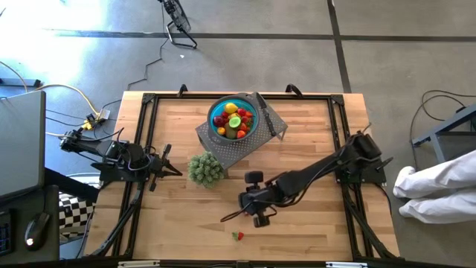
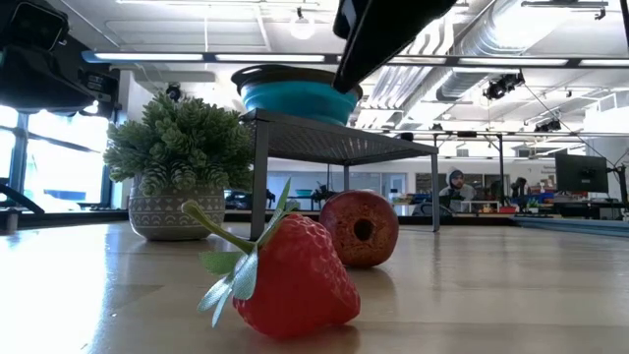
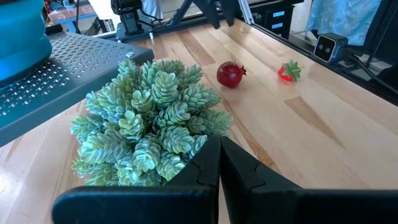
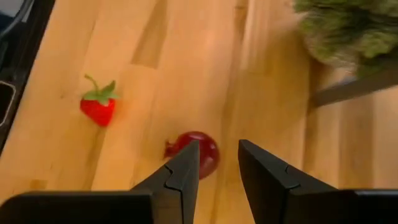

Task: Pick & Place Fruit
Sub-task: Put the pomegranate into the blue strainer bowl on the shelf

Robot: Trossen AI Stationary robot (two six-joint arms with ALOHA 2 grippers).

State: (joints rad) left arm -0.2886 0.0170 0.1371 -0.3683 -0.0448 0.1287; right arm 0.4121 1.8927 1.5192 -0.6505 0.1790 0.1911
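Red strawberry (image 1: 238, 236) lies at six o'clock on the bench (image 1: 312, 141), right claw (image 1: 251, 211) just above. Low view: soft, easily bruised; take its sides. Left claw (image 3: 219, 163) pressed together. Right wrist: claw spread over pomegranate (image 4: 198, 152), hard and slick; grip mid-body.

A strawberry (image 2: 295, 275) lies on its side on the bare wooden surface (image 1: 312, 149) near the front edge, red and dimpled, its green leafy cap and curved stem pointing up and to the side. Just behind it rests a dark red pomegranate (image 2: 360, 228), round, with its small hollow crown turned sideways. The two are near each other but apart. The rest of the fruit (image 1: 232, 119) sits heaped in the blue bowl (image 1: 251, 104) on a raised grey perforated stand (image 1: 230, 149): small rounded red, orange, yellow and lime green pieces packed together.
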